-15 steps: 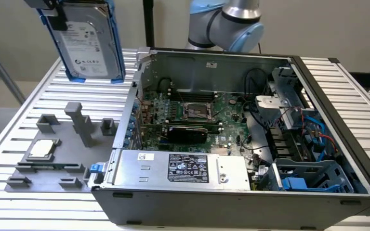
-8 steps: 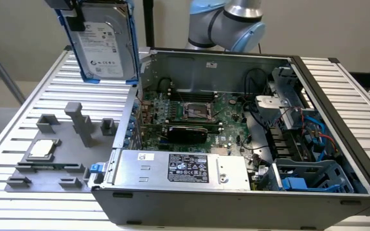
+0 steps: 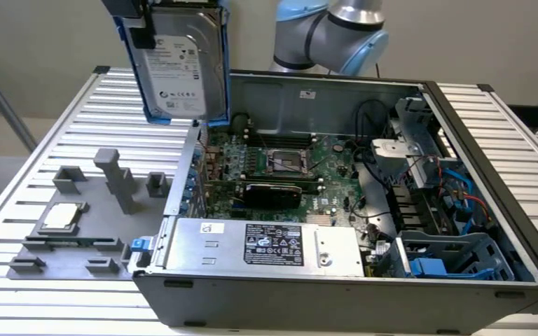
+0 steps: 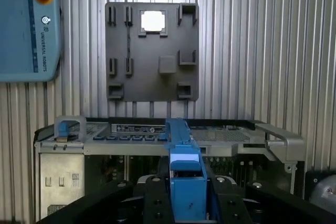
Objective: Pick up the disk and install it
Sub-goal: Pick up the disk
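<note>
disk is airborne and upright, label showing, above the case wall on the exterior view's left. Open air all round it, nothing touching from below. end effector clenched on the blue carrier edge, a black finger on either side. Underneath is the open computer case: motherboard mid-floor, power-supply box along the near wall, drive cage in the near corner on the exterior view's right, with cables crowding beside it. Outside the case on the slatted desk sits a grey fixture plate with a small silver chip. Teach pendant near it.
</note>
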Available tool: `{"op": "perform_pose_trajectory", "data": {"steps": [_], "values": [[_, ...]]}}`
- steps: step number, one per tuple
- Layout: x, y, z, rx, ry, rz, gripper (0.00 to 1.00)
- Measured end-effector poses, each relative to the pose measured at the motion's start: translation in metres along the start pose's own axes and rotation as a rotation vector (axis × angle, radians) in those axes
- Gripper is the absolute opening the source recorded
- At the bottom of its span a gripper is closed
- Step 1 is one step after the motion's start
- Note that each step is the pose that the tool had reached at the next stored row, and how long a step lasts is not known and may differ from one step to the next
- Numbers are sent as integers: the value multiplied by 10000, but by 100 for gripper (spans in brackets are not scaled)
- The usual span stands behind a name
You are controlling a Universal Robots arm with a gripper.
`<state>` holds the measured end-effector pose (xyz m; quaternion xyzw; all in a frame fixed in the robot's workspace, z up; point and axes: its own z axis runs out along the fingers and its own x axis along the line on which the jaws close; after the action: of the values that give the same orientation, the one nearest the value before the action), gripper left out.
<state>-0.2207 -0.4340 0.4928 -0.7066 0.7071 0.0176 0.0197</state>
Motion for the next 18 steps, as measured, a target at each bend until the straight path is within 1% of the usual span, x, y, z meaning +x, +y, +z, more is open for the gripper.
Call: {"op": "perform_pose_trajectory", "data": {"steps": [12,18], "values": [[124,-546,-6,-1,-87,0,0],[191,-821,-8,0,-110,0,0]]}}
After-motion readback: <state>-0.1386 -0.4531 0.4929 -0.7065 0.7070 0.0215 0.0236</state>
